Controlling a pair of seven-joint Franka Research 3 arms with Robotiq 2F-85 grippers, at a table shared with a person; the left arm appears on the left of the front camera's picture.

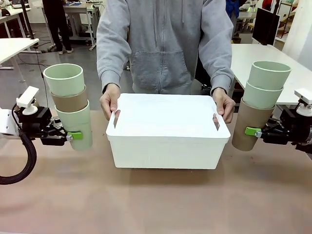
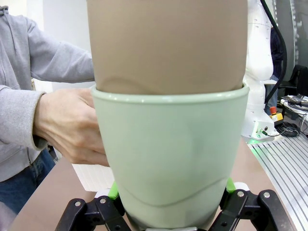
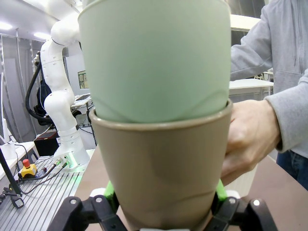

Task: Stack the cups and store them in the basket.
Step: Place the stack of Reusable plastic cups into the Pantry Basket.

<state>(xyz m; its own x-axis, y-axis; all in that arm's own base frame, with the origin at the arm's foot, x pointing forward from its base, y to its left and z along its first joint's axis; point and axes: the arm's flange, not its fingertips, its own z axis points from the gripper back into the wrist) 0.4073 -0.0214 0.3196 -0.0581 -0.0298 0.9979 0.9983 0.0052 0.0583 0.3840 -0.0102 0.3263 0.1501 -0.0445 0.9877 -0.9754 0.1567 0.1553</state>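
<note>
**Two stacks made, basket not yet filled**

The bare bench (image 1: 156, 200) lies nearest me. Beyond it, at the left, my left gripper (image 1: 73, 135) has its fingers clamped on the bottom mint cup (image 2: 171, 154) of the left stack (image 1: 70, 105), which runs mint, tan, mint. At the right, my right gripper (image 1: 253, 131) has its fingers clamped on the bottom tan cup (image 3: 161, 168) of the right stack (image 1: 261, 105), with two mint cups nested above it.

Both stacks stand upright with mouths up, so their long axes run close to vertical. Their bases do not touch the bench.

Between them sits the white basket (image 1: 165, 146), open side up, its long axis running left to right. As far as I can see it holds nothing. At its far corners the person's hands (image 1: 110, 101) grip the two short ends.

I judge the stacking mostly done, with all six cups nested in threes. What is left is joining the stacks, if wanted, and lowering them into the basket.
</note>
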